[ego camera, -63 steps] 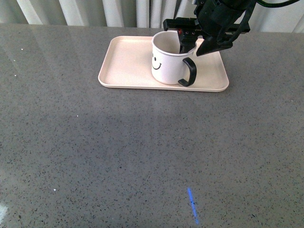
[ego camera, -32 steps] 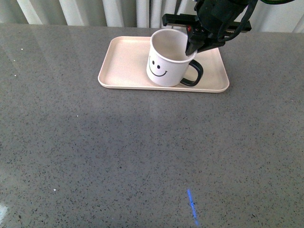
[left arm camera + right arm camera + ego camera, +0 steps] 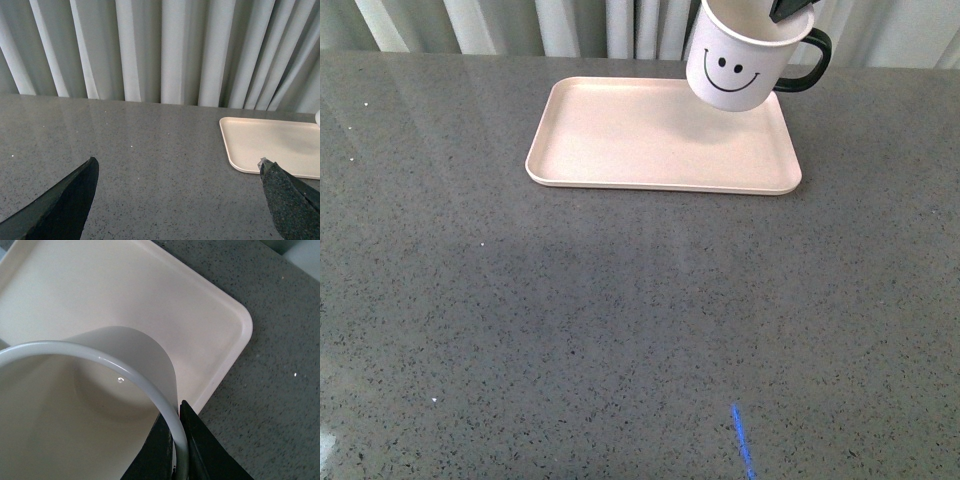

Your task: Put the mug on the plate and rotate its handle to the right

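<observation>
The white mug (image 3: pixel 740 65) with its black smiley face hangs tilted in the air above the far right corner of the cream-pink plate (image 3: pixel 620 140). Its face is turned toward me and its black handle (image 3: pixel 810 62) points right. My right gripper (image 3: pixel 177 412) is shut on the mug's rim (image 3: pixel 75 405), one finger inside and one outside, with the plate (image 3: pixel 125 290) below it. Only a dark tip of that gripper (image 3: pixel 788 10) shows in the front view. My left gripper (image 3: pixel 177 162) is open and holds nothing, low over the table to the left of the plate (image 3: pixel 270 142).
The grey speckled table (image 3: pixel 570 320) runs back to a pale pleated curtain (image 3: pixel 165 50) behind the plate. A small blue light streak (image 3: pixel 743 440) lies on the table near the front edge.
The mug has been lifted off the plate, up and to the right. It has turned so the face looks forward and the handle points right.
</observation>
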### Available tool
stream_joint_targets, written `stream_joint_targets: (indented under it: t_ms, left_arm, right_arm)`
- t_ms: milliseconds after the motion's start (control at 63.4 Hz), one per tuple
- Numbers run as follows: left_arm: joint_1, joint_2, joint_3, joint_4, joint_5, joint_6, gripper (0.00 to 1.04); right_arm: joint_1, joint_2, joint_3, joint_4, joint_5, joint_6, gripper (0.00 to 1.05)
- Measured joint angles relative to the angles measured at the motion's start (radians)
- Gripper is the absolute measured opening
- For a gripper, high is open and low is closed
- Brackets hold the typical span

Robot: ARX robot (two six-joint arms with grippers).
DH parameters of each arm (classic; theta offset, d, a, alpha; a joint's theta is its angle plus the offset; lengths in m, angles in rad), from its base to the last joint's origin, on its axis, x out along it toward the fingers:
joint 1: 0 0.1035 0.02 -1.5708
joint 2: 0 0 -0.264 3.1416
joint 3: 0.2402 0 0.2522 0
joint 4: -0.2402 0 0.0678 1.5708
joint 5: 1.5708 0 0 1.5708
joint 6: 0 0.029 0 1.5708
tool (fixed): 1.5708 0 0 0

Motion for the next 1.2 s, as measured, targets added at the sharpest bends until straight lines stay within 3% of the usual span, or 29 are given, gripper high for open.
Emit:
stream_joint_targets:
  t_ms: [174, 268, 284, 458, 868, 1199]
  left_arm:
    - [0.000, 0.000, 0.000, 0.000, 0.000, 0.000, 0.96]
    - [0.000, 0.000, 0.000, 0.000, 0.000, 0.000, 0.96]
    - [0.000, 0.000, 0.000, 0.000, 0.000, 0.000, 0.96]
    - [0.000, 0.000, 0.000, 0.000, 0.000, 0.000, 0.96]
    - [0.000, 0.000, 0.000, 0.000, 0.000, 0.000, 0.96]
    - [0.000, 0.000, 0.000, 0.000, 0.000, 0.000, 0.96]
  right_arm:
    - [0.002, 0.132, 0.165, -0.093, -0.047, -0.092, 0.02]
    - [0.005, 0.240, 0.326, -0.198, -0.063, -0.138, 0.02]
    - [0.005, 0.299, 0.431, -0.262, -0.070, -0.158, 0.02]
    - [0.005, 0.418, 0.597, -0.351, -0.085, -0.201, 0.02]
    - [0.012, 0.482, 0.762, -0.396, -0.099, -0.260, 0.02]
    - [0.022, 0.500, 0.769, -0.397, -0.088, -0.286, 0.02]
